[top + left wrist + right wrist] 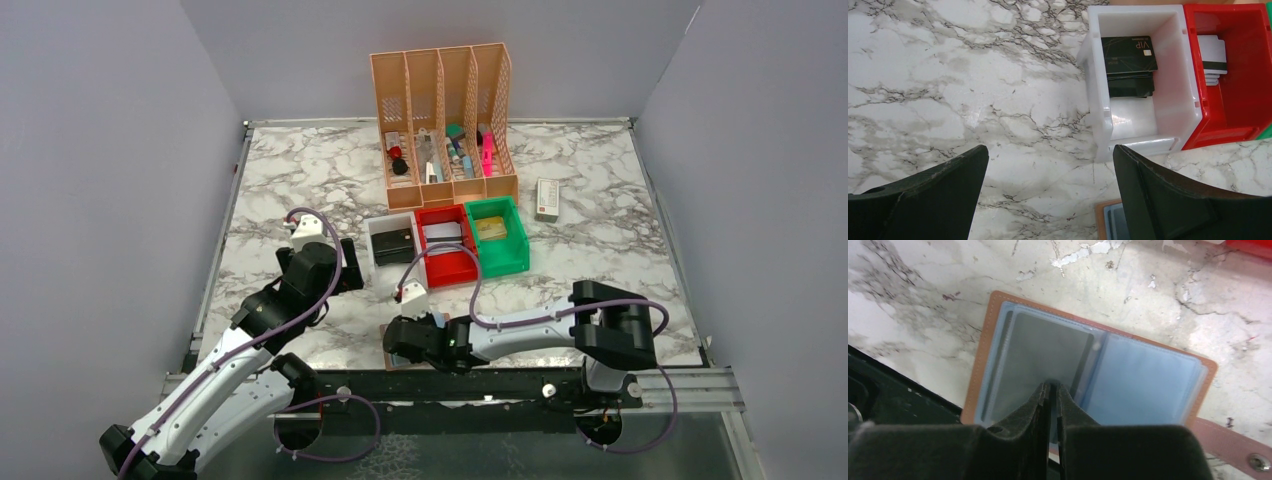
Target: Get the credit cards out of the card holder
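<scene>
Brown card holder [1148, 380] lies open beneath the outstretched right tool [1053, 386], clenched nearly shut; left tool [1050, 152] gapes.

- The holder [1148, 380] is laid open and flat on the marble table [1148, 285], right by its near edge. A tan-brown stitched border is wrapped around bluish see-through pockets.
- A brown strap [1228, 442] with a metal snap is stuck out from one corner and laid flat on the table too.
- One dark grey card [1048, 355] is tucked flat inside the left-hand pocket.
- The other pocket is seen as plain pale blue, and whether a card is in there can't really be told.
</scene>
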`<state>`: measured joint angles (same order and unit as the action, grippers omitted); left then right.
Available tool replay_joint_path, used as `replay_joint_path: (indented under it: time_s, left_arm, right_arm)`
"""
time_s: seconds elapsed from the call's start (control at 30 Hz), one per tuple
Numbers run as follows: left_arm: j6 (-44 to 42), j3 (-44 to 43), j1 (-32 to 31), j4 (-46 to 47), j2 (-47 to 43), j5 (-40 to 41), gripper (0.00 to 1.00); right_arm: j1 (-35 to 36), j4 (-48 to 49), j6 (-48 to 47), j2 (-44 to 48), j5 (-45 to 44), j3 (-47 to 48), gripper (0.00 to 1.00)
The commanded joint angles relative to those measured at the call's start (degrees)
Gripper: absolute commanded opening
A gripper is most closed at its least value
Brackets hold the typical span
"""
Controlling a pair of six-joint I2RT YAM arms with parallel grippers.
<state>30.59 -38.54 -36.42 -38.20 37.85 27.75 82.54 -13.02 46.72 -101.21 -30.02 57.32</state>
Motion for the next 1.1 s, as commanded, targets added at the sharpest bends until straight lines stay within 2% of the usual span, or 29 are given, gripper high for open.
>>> replay_joint_path:
  time_s: [0.0, 0.07, 0.27, 0.57, 0.7, 0.77, 1.0, 1.07]
  left_arm:
    - [-0.4, 0.4, 0.3, 1.3, -0.2, -0.7, 0.99]
    - [-0.4, 0.4, 0.3, 1.3, -0.2, -0.8, 0.99]
    - [-0.5, 0.4, 0.3, 1.2, -0.3, -0.8, 0.99]
    - [-0.4, 0.4, 0.3, 1.3, -0.4, -0.8, 0.99]
    - [-0.5, 0.4, 0.3, 1.3, -0.4, -0.7, 0.99]
    - [-0.5, 0.4, 0.3, 1.3, -0.4, -0.7, 0.99]
    - [-0.6, 0.4, 0.3, 1.3, -0.2, -1.0, 0.99]
    - [-0.6, 0.4, 0.3, 1.4, -0.1, -1.3, 0.99]
  right_arm:
    - [0.3, -2.3, -1.9, 2.9, 1.4, -1.5, 0.22]
    - [0.3, -2.6, -2.6, 3.8, 1.4, -1.5, 0.34]
    - [0.3, -2.6, -3.6, 2.9, 4.2, -0.6, 0.54]
    - [2.2, -2.3, -5.7, -1.8, 4.5, 2.4, 0.65]
    - [2.3, -5.7, -3.9, -5.2, 3.1, 3.7, 0.65]
    - [2.3, -7.7, -1.7, -6.6, 2.1, 3.8, 0.61]
    - [2.3, -11.1, 2.0, -8.3, -1.3, 3.5, 0.33]
    - [2.3, -10.9, 1.4, -8.3, -1.5, 3.6, 0.27]
